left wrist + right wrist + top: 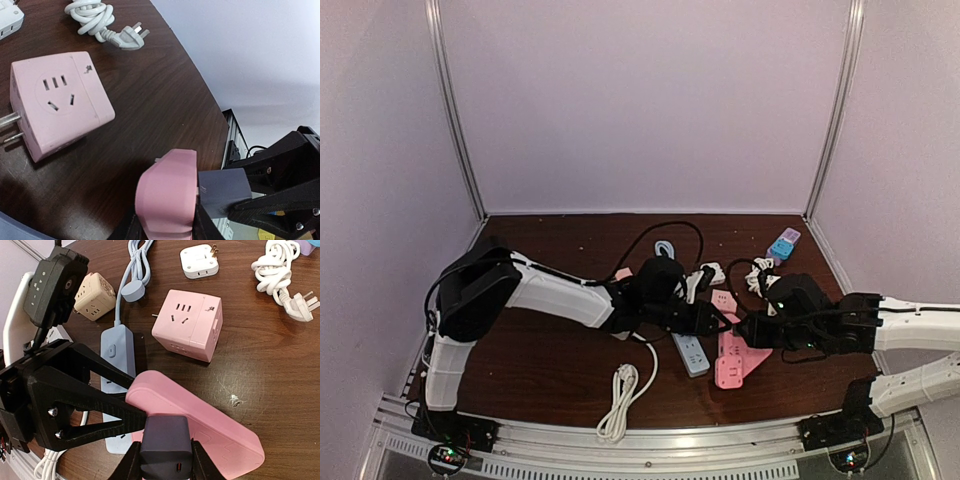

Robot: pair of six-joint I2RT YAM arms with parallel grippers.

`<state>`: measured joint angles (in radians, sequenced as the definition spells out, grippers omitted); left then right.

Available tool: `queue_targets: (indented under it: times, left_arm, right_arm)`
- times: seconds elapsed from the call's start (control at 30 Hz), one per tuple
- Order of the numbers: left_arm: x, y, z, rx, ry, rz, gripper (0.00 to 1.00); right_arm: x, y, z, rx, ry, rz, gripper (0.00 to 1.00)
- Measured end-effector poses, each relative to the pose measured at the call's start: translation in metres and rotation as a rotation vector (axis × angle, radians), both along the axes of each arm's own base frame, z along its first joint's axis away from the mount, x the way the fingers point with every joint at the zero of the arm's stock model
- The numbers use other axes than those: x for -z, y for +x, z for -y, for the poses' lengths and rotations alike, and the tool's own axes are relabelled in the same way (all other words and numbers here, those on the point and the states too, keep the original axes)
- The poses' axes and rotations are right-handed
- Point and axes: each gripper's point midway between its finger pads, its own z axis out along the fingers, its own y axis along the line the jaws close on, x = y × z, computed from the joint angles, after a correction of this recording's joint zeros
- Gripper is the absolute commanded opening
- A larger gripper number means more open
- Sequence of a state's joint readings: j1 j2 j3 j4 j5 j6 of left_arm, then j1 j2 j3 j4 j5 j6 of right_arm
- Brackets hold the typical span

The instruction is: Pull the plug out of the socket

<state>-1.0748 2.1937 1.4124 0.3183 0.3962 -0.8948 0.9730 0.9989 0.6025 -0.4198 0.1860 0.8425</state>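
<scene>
A pink power strip [733, 360] lies right of centre on the brown table. A dark grey plug block [165, 442] sits in its far end. My left gripper [165, 225] is shut on that end of the strip [167, 200], one finger on each side. My right gripper [165, 460] is shut on the plug, which also shows in the left wrist view [222, 187]. There a thin gap with a bit of prong shows between plug and strip. In the top view both grippers [720, 322] [748, 330] meet over the strip's far end.
A pink cube socket [187, 325] and a light blue power strip [117, 375] lie close by. A beige cube [94, 296], a white adapter [200, 261] and a coiled white cable [280, 270] lie further back. Another white cable [620, 400] lies near the front edge.
</scene>
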Motion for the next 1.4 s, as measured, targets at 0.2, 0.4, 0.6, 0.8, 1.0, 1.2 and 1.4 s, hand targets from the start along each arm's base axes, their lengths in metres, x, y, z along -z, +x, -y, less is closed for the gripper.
queue_targets:
  times: [0.2,0.4,0.6,0.8,1.0,1.2,1.4]
  left_arm:
    - [0.001,-0.001,0.0,-0.006,-0.001,-0.016,0.0]
    - [0.011,0.005,-0.007,-0.041,0.022,-0.043,0.0]
    - [0.011,0.009,-0.008,-0.056,0.022,-0.053,0.0]
    - [0.011,0.009,-0.008,-0.056,0.022,-0.054,0.0]
    - [0.011,0.009,-0.009,-0.058,0.022,-0.06,0.0]
    - [0.013,0.008,-0.01,-0.063,0.022,-0.072,0.0]
    - [0.014,0.008,-0.011,-0.068,0.018,-0.079,0.0]
  right_arm:
    - [0.0,-0.001,0.0,-0.001,-0.006,0.001,0.0]
    - [-0.004,0.0,0.002,0.005,-0.004,0.015,0.0]
    - [-0.011,0.0,0.001,0.006,0.008,0.028,0.0]
    - [-0.014,0.009,0.014,0.057,-0.013,0.025,0.0]
    - [-0.018,0.049,0.059,0.231,0.072,0.017,0.0]
    - [0.007,0.068,0.079,0.287,0.168,-0.039,0.0]
    - [0.043,0.072,0.097,0.312,0.239,-0.089,0.03]
